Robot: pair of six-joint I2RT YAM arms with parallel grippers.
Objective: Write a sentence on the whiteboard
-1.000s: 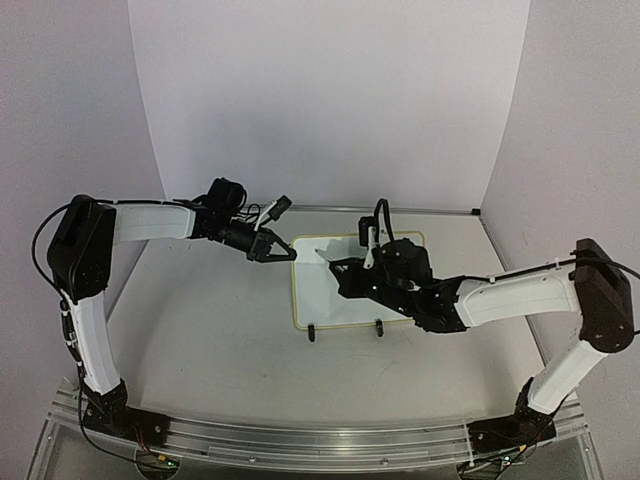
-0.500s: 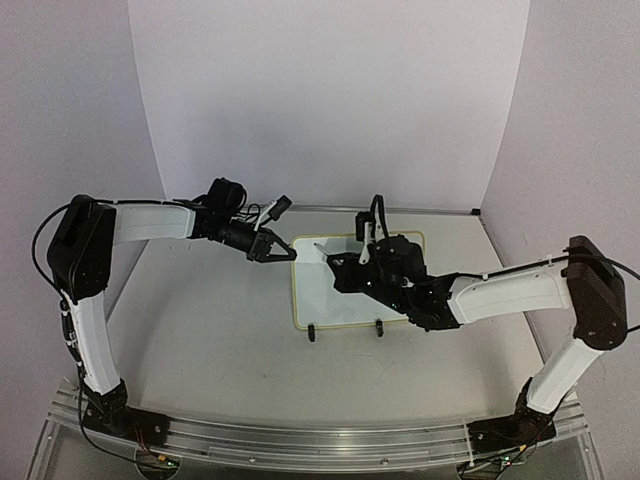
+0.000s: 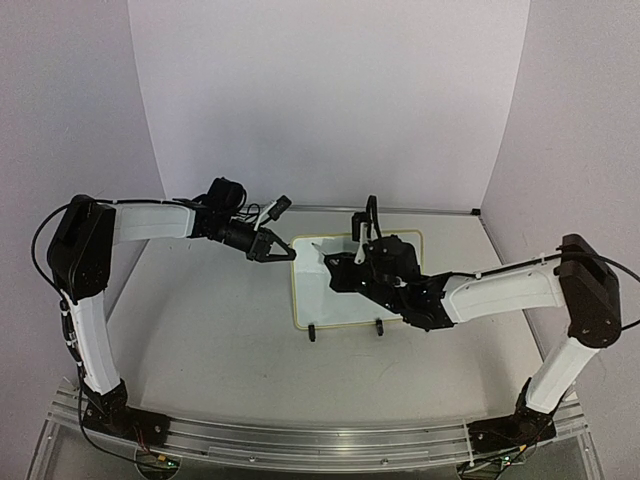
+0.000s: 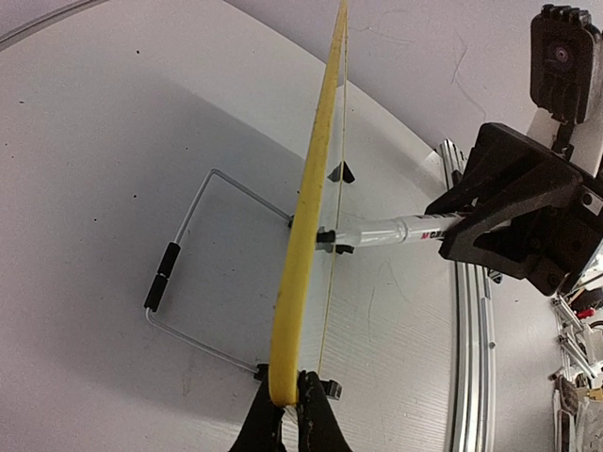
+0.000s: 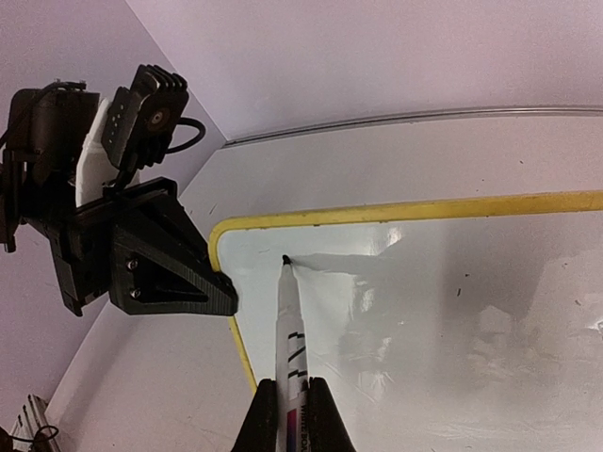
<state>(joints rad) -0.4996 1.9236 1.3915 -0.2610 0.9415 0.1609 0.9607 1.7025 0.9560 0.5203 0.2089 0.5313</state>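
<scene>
The whiteboard [image 3: 322, 300] lies propped on the table, glossy white with a thin yellow rim [image 5: 396, 211]. My left gripper [image 3: 290, 254] is shut on its left edge; in the left wrist view the rim [image 4: 306, 226] runs edge-on out of the left gripper [image 4: 287, 400]. My right gripper [image 5: 292, 400] is shut on a white marker [image 5: 288, 325], whose black tip rests on the board near the upper-left corner. In the top view the right gripper [image 3: 342, 268] hovers over the board. No sentence shows on the surface, only a few small specks.
Two black clip feet [image 3: 312, 333] [image 3: 380, 328] stand at the board's near edge. A wire stand [image 4: 188, 245] props it from behind. The left gripper [image 5: 221, 292] sits close beside the marker tip. Pale walls enclose the table on three sides.
My right arm has edged left and farther over the board with the marker; the tip stays near the upper-left corner. The left arm and board have not moved.
</scene>
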